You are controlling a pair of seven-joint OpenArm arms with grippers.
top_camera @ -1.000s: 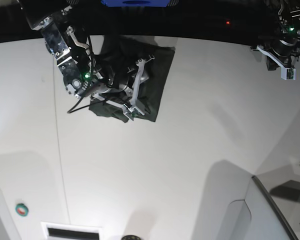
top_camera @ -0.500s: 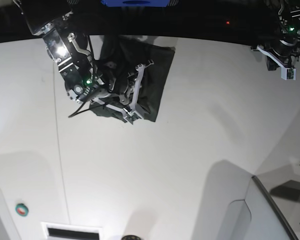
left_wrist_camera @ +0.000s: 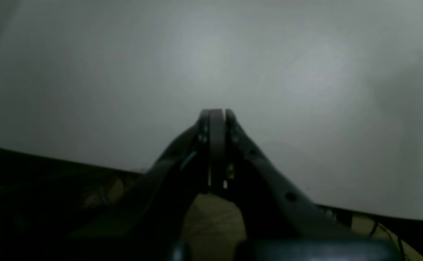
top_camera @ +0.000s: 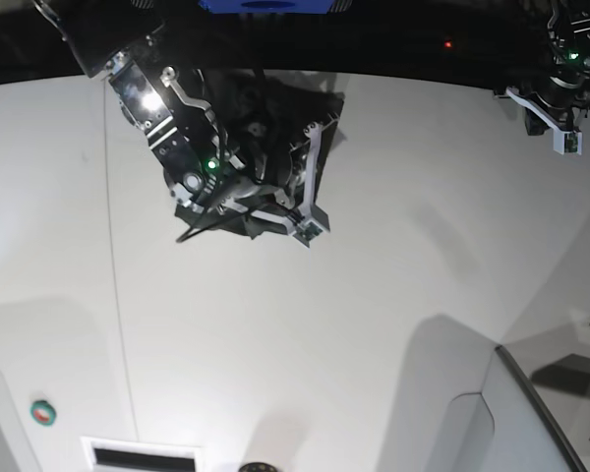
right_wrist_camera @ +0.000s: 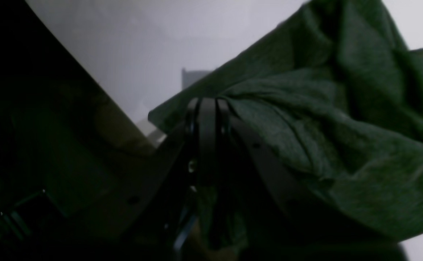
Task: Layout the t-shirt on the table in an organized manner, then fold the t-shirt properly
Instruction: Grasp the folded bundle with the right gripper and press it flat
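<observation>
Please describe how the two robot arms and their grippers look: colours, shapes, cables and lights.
Both arms are black with bare silver metal brackets. The right arm has a shiny panel, a small green light and a loose black cable. The right gripper and the left gripper have dark, curved fingers with small holes. The left arm, at the table's far edge, carries whitish finger parts and a green light too.

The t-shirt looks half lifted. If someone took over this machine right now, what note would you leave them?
Right hand: shut on the t-shirt, pinching a bunched edge of it.
Left hand: shut, holding nothing, parked over the far corner of the table, away from the shirt.
T-shirt: crumpled in a heap near the table's far edge, mostly under the right arm; it is not spread flat.
Done: a grip on the cloth.
Left: spread the shirt flat, smooth it, then do all the folds.
</observation>
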